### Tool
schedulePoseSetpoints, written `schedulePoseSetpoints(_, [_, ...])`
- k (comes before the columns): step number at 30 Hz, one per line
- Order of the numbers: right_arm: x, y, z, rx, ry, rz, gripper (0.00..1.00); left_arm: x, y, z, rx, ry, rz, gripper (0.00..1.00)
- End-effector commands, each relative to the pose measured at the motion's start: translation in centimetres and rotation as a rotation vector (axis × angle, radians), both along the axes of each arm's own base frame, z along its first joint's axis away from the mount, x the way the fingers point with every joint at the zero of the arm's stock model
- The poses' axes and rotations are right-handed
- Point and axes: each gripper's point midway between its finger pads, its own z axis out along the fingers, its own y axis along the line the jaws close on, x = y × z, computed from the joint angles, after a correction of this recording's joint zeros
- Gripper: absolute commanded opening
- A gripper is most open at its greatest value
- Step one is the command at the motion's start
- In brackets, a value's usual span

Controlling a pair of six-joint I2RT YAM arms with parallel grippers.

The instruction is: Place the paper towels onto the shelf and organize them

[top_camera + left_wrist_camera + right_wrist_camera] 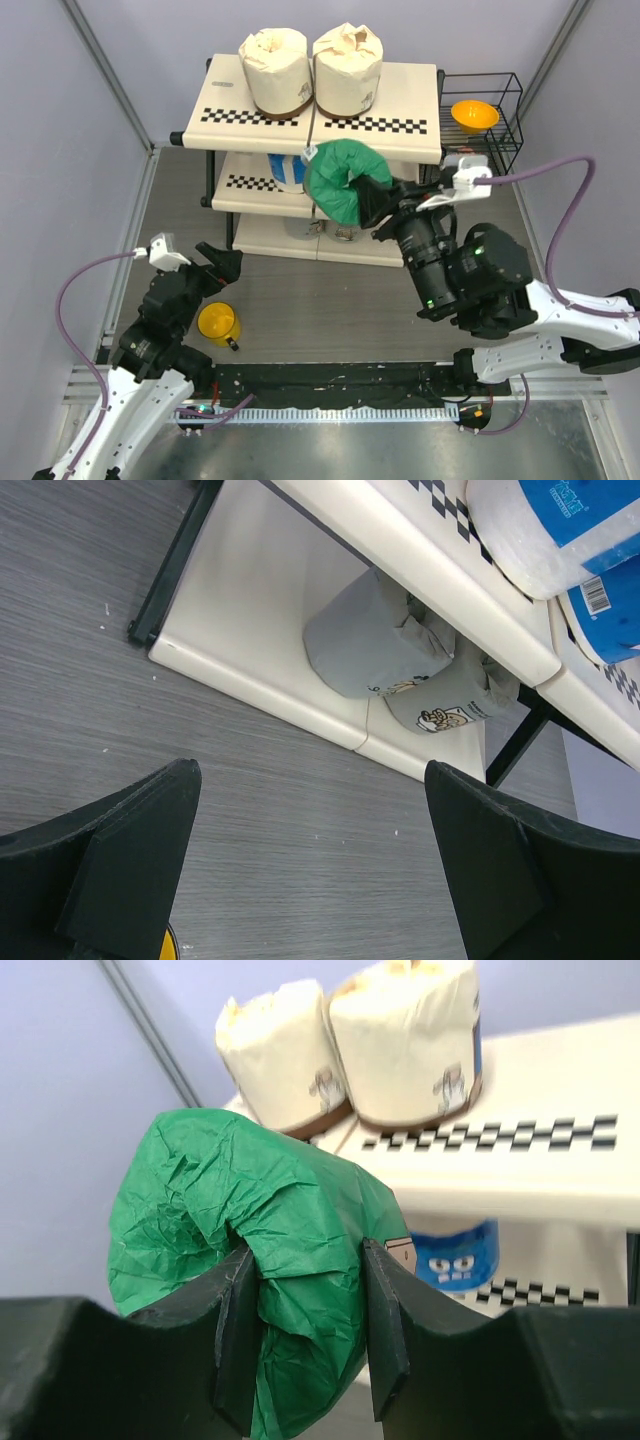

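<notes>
You look close to the end of this one. Six of the seven rolls already sit on the shelf (pixel 400 95). The two cream rolls (pixel 273 72) stand side by side and touching on the top board, in the upper centre of the overhead frame. The blue-and-white rolls (pixel 560 530) are on the middle board, at the upper right of the left wrist view. The two grey rolls (pixel 370 645) are tucked against each other on the bottom board, mid-frame in that same view.

The green roll (pixel 340 183) is the one outstanding. Your right end effector (pixel 312 1330) pinches it, one finger pressed into the crumpled wrap on each side. It holds the roll off the surface (pixel 320 300) in front of the shelf, at the centre of the overhead frame. I cannot tell whether the roll touches the edge of a board.

Your left end effector (pixel 310 780) is spread wide with nothing between its fingers. It hangs over the surface at the lower left of the overhead frame, near the yellow mug (pixel 217 323) — which is no part of this job.

What is left, as I judge it, is one placement: seat the green roll on a board and let go. The top board looks bare to the right of the cream pair. The right part of the middle board is hidden behind the roll and the arm, so you cannot count on room there from these views.
</notes>
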Motion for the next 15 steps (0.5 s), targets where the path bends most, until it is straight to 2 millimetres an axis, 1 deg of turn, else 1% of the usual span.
schedulePoseSetpoints(1, [0.4, -4.3, 7.7, 0.111, -0.112, -0.068, 0.32, 0.2, 0.0, 0.8, 0.004, -0.020, -0.001, 1.00])
schedulePoseSetpoints(2, [0.5, -5.0, 8.8, 0.128, -0.123, -0.078, 0.32, 0.2, -0.2, 0.8, 0.002, -0.018, -0.006, 1.00])
schedulePoseSetpoints(3, [0.6, -4.9, 9.3, 0.127, -0.134, -0.082, 0.32, 0.3, -0.2, 0.7, 0.003, -0.015, -0.008, 1.00])
schedulePoseSetpoints(4, [1.1, -5.9, 10.4, 0.130, -0.146, -0.113, 0.32, 0.4, -0.3, 0.7, 0.000, -0.016, -0.010, 1.00])
schedulePoseSetpoints(5, [1.4, -6.2, 10.9, 0.132, -0.152, -0.124, 0.32, 0.4, -0.5, 0.8, -0.004, -0.016, -0.016, 1.00])
schedulePoseSetpoints(6, [1.8, -5.9, 11.2, 0.116, -0.162, -0.136, 0.32, 0.5, -0.6, 0.7, -0.003, -0.013, -0.019, 1.00])
schedulePoseSetpoints(7, [2.6, -7.1, 11.9, 0.111, -0.171, -0.177, 0.32, 0.5, -0.6, 0.7, -0.003, -0.011, -0.022, 1.00])
schedulePoseSetpoints(8, [3.2, -7.6, 12.2, 0.126, -0.170, -0.198, 0.32, 0.6, -0.7, 0.7, -0.006, -0.014, -0.023, 1.00])
schedulePoseSetpoints(10, [4.4, -7.8, 12.5, 0.096, -0.177, -0.226, 0.32, 0.5, -0.8, 0.6, -0.007, -0.010, -0.025, 1.00])
schedulePoseSetpoints(11, [5.4, -8.7, 12.6, 0.102, -0.178, -0.272, 0.32, 0.6, -0.8, 0.6, -0.009, -0.010, -0.026, 1.00])
schedulePoseSetpoints(12, [5.9, -8.9, 12.6, 0.096, -0.179, -0.286, 0.32, 0.5, -0.8, 0.6, -0.010, -0.008, -0.027, 1.00])
schedulePoseSetpoints(13, [6.5, -8.7, 12.6, 0.075, -0.185, -0.289, 0.32, 0.5, -0.9, 0.6, -0.011, -0.009, -0.030, 1.00])
schedulePoseSetpoints(15, [7.7, -9.7, 12.6, 0.077, -0.184, -0.332, 0.32, 0.5, -0.8, 0.7, -0.014, -0.010, -0.030, 1.00])
